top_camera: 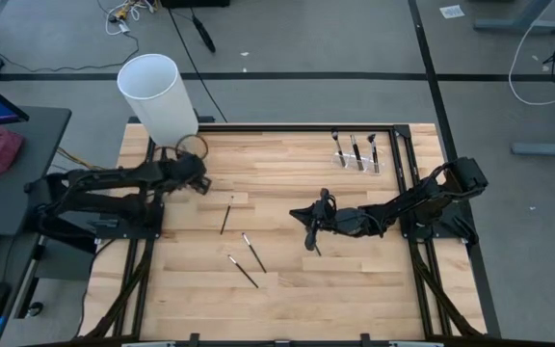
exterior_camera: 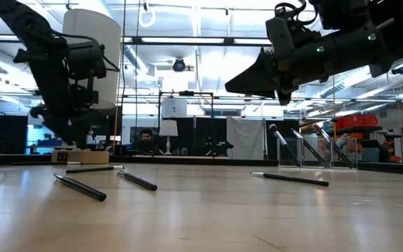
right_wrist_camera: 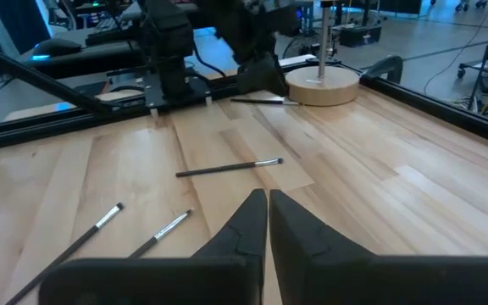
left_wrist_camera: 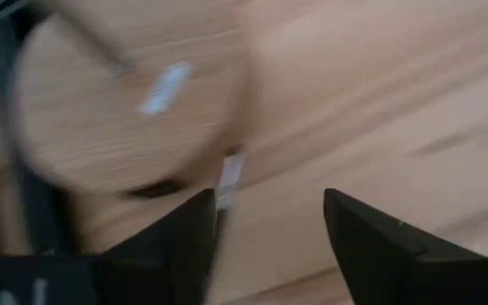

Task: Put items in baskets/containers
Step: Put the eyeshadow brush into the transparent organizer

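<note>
Several thin dark brushes lie flat on the wooden table: one, two nearer the front, and one under my right gripper. Another brush lies by the white cylinder's round wooden base. The clear holder stands at the far right with three brushes leaning in it. My left gripper hangs open over the brush by the base; whether a finger touches it cannot be told. My right gripper is shut above mid-table with nothing in it.
The tall white cylinder stands on its wooden base at the table's far left corner, right beside my left gripper. A black frame rail runs along the table's far edge. Bare wood lies between my right gripper and the holder.
</note>
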